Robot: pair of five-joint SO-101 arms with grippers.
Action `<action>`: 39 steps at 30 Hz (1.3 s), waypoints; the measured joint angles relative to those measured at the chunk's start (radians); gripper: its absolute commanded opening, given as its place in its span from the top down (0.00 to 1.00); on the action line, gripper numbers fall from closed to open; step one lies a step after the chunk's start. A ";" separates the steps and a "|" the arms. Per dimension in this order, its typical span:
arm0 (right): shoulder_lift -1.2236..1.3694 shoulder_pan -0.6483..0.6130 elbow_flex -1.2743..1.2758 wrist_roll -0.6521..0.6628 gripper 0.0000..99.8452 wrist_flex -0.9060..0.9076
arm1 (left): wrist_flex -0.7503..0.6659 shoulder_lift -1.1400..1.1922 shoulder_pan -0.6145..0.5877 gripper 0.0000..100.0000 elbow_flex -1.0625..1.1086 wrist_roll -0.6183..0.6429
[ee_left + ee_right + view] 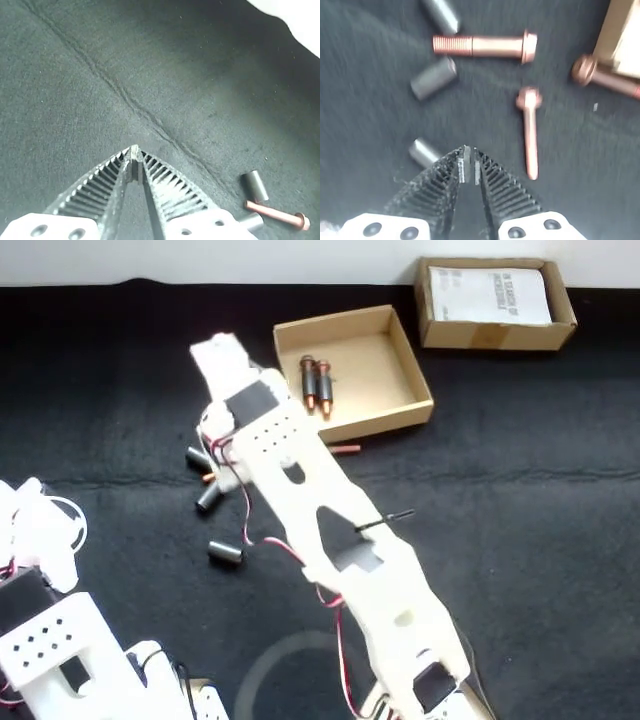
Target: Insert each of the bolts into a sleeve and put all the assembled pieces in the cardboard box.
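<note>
Got the right fingers [492,182] pinched shut bar a hairline gap at the tips, nothing held, hanging over the black surface [370,110]. Right next to the tips: a dark sleeve [422,151], almost touching one finger. Going outward, a copper bolt [530,131] lying w/ its head pointing away from the tips, then a 2nd sleeve [434,77], then another bolt [485,45] lying crosswise, w/ a 3rd sleeve [441,14] just past its threaded end. Also a 3rd bolt [607,79] off to the side, shaft running along the edge of the cardboard box [626,35].

Same deal w/ the left fingers [107,187]: closed tip to tip, empty, over creased cloth. Spotted two sleeves [255,185] and a bolt [276,214] just beside each other; can't tell if touching.

From the high cam: seeing 2 assembled pieces [310,382] in the open cardboard box, side by side, close to its left wall. Also a smaller box [470,335] at the back, well apart from the loose parts, w/ a printed sheet [490,295] lying flat inside. Right arm [340,540] stretched across the middle, ending just left of the cardboard box.
</note>
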 measured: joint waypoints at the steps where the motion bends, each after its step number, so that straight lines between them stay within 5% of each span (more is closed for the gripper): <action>1: -0.035 -0.005 0.060 0.011 0.99 0.000 | 0.018 0.018 0.000 0.99 -0.017 0.000; 9: -0.256 -0.015 0.450 0.114 0.99 0.000 | 0.247 0.321 0.000 0.99 -0.276 0.000; 15: -0.293 -0.091 0.605 0.328 0.99 -0.003 | 0.385 0.502 0.000 0.99 -0.446 -0.002; 25: -0.273 -0.126 0.617 0.419 0.95 -0.262 | 0.399 0.529 -0.110 0.99 -0.471 -0.002; 39: -0.184 -0.183 0.617 0.465 0.91 -0.322 | 0.399 0.529 -0.365 0.99 -0.471 -0.002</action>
